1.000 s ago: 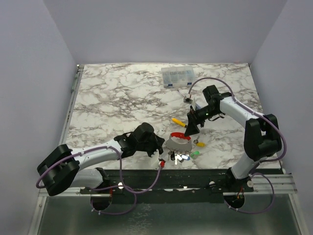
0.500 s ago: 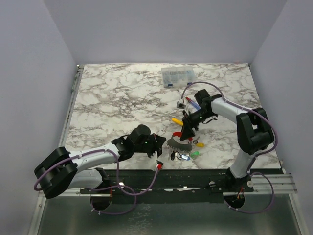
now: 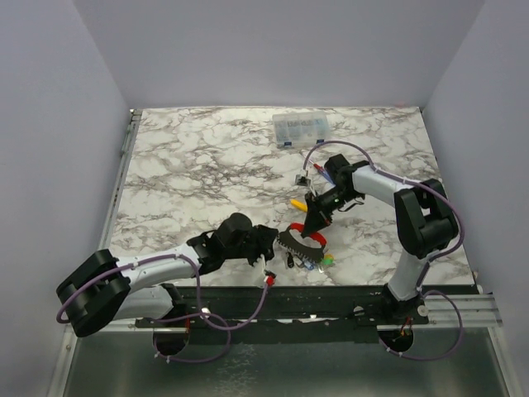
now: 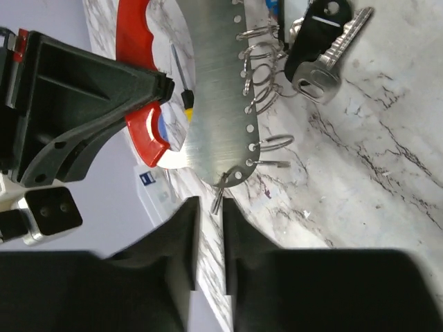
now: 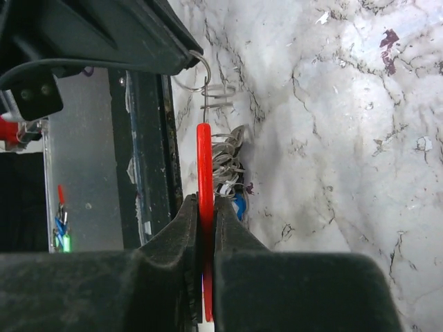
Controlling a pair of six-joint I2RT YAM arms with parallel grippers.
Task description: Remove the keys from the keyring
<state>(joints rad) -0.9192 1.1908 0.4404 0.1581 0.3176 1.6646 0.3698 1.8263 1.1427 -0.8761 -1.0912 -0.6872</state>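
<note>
The keyring (image 3: 299, 241) stands on edge near the table's front, with a red curved band (image 3: 312, 235) and a silvery holed plate (image 4: 218, 104). My right gripper (image 3: 311, 223) is shut on the red band (image 5: 205, 159), which runs edge-on between its pads. The keys (image 3: 318, 260) hang below the plate on small split rings. A black-headed key (image 4: 318, 34) and a blue head (image 5: 239, 205) show. My left gripper (image 4: 211, 207) sits at the plate's end with a narrow gap between its fingers. A small split ring (image 4: 219, 196) pokes into the mouth of that gap.
A clear parts box (image 3: 302, 129) stands at the back of the marble table (image 3: 190, 165). A yellow-handled screwdriver (image 3: 297, 203) lies just behind the keyring, under the right arm. The black front rail (image 3: 331, 294) runs close to the keys.
My right gripper came down to the keyring and shut on its red band, and the ring tipped up on edge. The left gripper's fingers parted slightly.
</note>
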